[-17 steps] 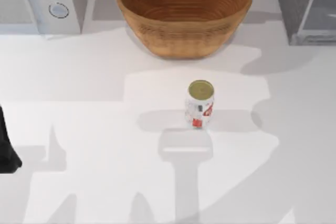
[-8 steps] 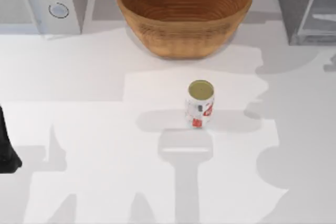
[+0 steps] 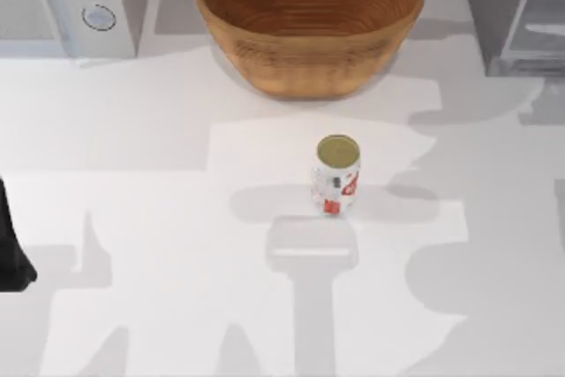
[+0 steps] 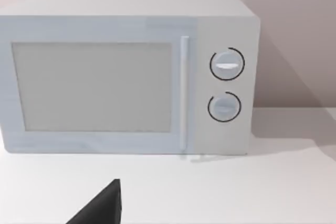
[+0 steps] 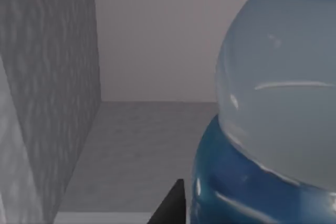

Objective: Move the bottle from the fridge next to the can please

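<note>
Cans: one can [image 3: 336, 176], upright near the table's [image 3: 132, 218] middle.
Bottles: one bottle [image 5: 273, 124], close before the right wrist camera inside the grey fridge [image 5: 47, 93].
Bowls: one woven bowl [image 3: 309, 19], behind the can, apart from it.
Microwaves: one microwave [image 4: 126, 74], two knobs, at the back left.
Right gripper: one dark fingertip [image 5: 170, 208] just beside the bottle; its opening and grip could not be told.
Left arm: parked at the left edge [image 3: 11, 253].

Overhead view of table [image 3: 132, 218], wrist views near microwave [image 4: 126, 72], bottle [image 5: 273, 129]

Left arm [image 3: 12, 249] at table's left edge
</note>
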Action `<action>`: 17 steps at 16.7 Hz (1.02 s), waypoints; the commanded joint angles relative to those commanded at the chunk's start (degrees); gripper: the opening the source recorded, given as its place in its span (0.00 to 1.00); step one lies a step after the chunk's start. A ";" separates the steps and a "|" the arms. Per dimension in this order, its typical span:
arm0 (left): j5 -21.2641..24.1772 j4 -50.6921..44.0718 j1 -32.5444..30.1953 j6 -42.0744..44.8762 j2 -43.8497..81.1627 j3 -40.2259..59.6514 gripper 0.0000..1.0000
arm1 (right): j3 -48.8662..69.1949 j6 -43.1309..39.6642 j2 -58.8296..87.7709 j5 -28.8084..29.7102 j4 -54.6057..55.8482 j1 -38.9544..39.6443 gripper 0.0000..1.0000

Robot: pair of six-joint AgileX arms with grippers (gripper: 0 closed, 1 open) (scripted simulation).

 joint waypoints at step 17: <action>0.00 0.00 0.00 0.00 0.00 0.00 1.00 | -16.78 -0.53 7.16 38.65 24.32 39.28 0.00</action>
